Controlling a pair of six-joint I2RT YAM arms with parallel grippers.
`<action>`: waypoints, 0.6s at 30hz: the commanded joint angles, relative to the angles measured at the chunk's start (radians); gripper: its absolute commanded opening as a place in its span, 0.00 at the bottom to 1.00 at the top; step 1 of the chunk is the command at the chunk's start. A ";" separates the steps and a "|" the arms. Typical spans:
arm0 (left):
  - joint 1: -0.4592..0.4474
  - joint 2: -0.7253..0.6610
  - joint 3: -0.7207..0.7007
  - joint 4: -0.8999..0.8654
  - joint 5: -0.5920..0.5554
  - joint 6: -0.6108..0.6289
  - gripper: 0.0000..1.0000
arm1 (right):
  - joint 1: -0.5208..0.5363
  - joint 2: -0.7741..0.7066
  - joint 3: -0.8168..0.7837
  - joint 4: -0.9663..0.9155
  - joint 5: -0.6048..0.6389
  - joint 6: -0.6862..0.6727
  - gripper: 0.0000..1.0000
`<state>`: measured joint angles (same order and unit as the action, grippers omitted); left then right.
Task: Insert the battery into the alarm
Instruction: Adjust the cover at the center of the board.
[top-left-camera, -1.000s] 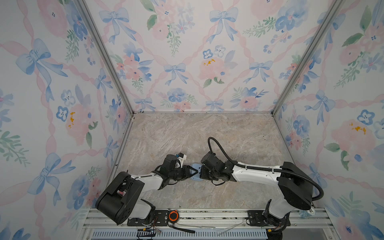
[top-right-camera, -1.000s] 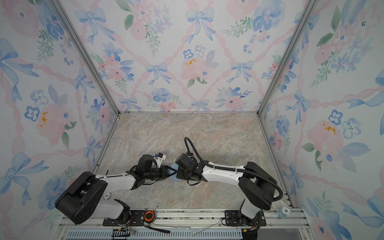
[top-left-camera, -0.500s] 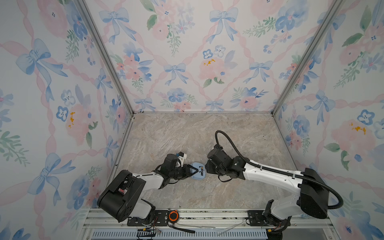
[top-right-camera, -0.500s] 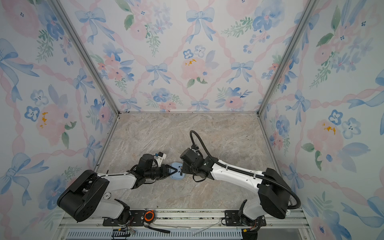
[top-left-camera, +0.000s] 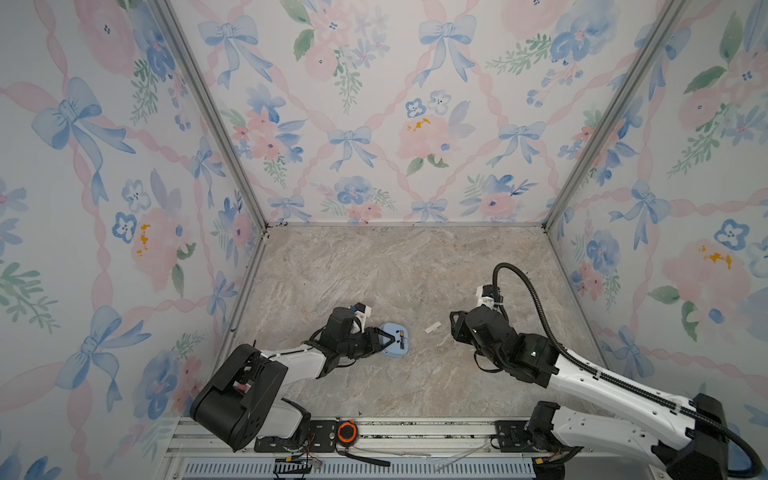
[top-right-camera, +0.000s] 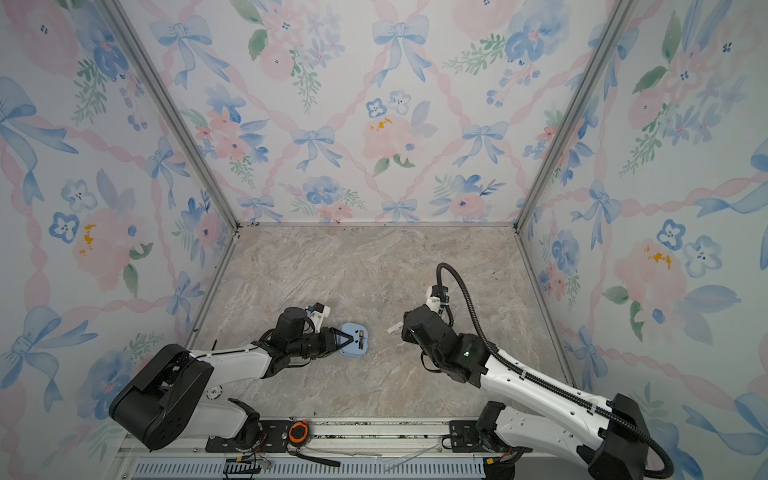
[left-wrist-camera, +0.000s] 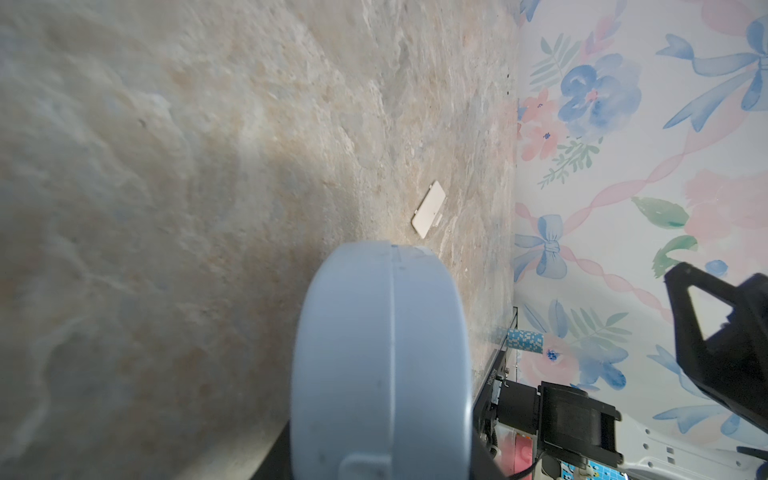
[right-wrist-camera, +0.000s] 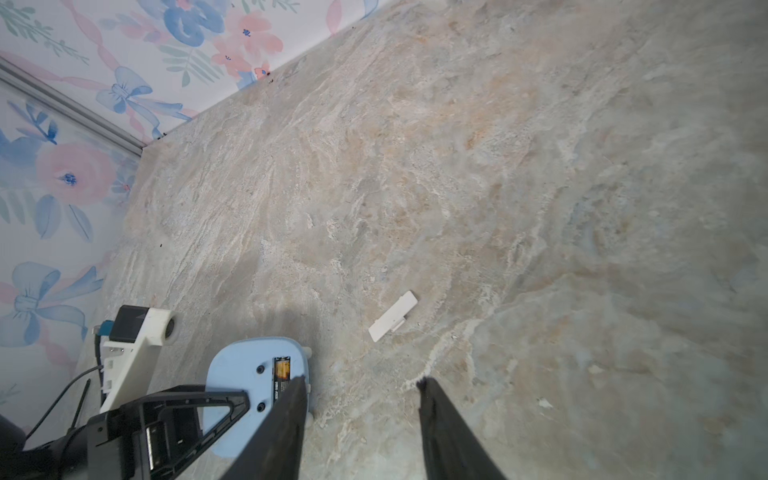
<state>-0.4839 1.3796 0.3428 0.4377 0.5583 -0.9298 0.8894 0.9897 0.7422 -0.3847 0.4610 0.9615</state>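
The light-blue alarm (top-left-camera: 394, 347) lies back-up at the table's front middle, also in the other top view (top-right-camera: 353, 349). My left gripper (top-left-camera: 384, 340) is shut on it, one black finger (right-wrist-camera: 216, 405) across its back. In the left wrist view the alarm (left-wrist-camera: 382, 353) shows edge-on between the jaws. The battery (right-wrist-camera: 281, 370), black with an orange end, sits in the slot in the alarm's back (right-wrist-camera: 243, 370); both top views show it (top-left-camera: 402, 338) (top-right-camera: 362, 337). My right gripper (right-wrist-camera: 361, 384) is open and empty, well to the alarm's right (top-left-camera: 455, 330).
A small white cover plate (top-left-camera: 432, 328) (right-wrist-camera: 392, 316) lies flat on the table between the alarm and the right gripper. An orange-and-black tape measure (top-left-camera: 347, 432) sits on the front rail. Flowered walls close off three sides.
My right gripper has opened and drawn back to the right, away from the alarm, leaving the battery in the slot. The left gripper and alarm have stayed put.
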 joint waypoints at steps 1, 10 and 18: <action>0.005 -0.012 -0.003 -0.097 -0.089 -0.011 0.00 | -0.081 -0.021 -0.012 0.000 -0.095 0.049 0.45; -0.013 -0.146 -0.024 -0.105 -0.140 0.021 0.00 | -0.102 -0.024 -0.008 -0.021 -0.127 -0.014 0.45; -0.013 -0.105 -0.034 0.037 -0.010 -0.015 0.00 | -0.106 -0.020 -0.043 0.054 -0.247 -0.058 0.45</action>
<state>-0.4904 1.2518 0.3248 0.3580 0.4625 -0.9367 0.7918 0.9768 0.7246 -0.3679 0.2844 0.9390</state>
